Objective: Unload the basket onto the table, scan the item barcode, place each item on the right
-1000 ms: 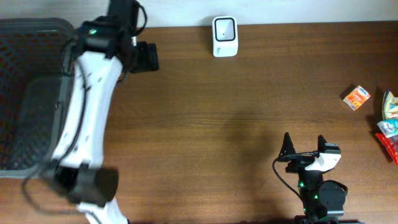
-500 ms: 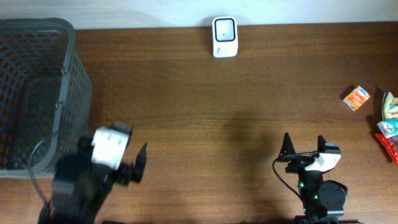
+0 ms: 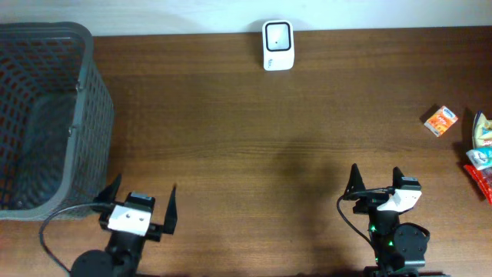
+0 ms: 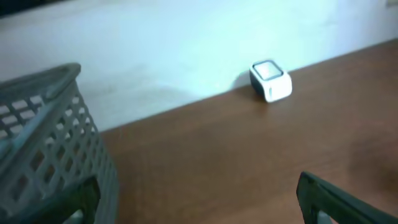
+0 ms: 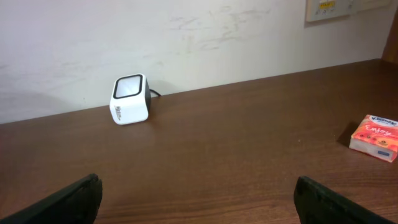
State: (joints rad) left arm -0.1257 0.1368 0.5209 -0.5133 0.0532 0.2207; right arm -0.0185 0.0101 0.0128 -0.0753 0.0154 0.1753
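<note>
**Both end effectors wide open and empty, scanner far ahead**

Overhead: the left end effector [image 3: 144,192] sits at the near edge of the brown wooden counter [image 3: 254,131], its fingers spread fully with nothing between them. The dark grey mesh plastic basket [image 3: 84,92] stands just ahead of it and to its left. The right end effector [image 3: 376,178] is equally wide open and holds nothing. The white cube-shaped barcode scanner [image 3: 277,45] is well ahead of both, at the far edge, between their lines. The small orange cardboard box [image 3: 440,121] lies ahead and to the right of the right end effector, with colourful snack packets [image 3: 480,154] near it at the edge.

Left wrist: the left end effector [image 4: 199,190] shows only bare counter between its fingers. The basket [image 4: 56,143] is close ahead-left and the scanner [image 4: 270,79] far ahead-right.

Right wrist: the right end effector [image 5: 196,196] gapes empty. The scanner [image 5: 130,99] is far ahead-left by the wall and the orange box [image 5: 375,137] ahead-right.
</note>
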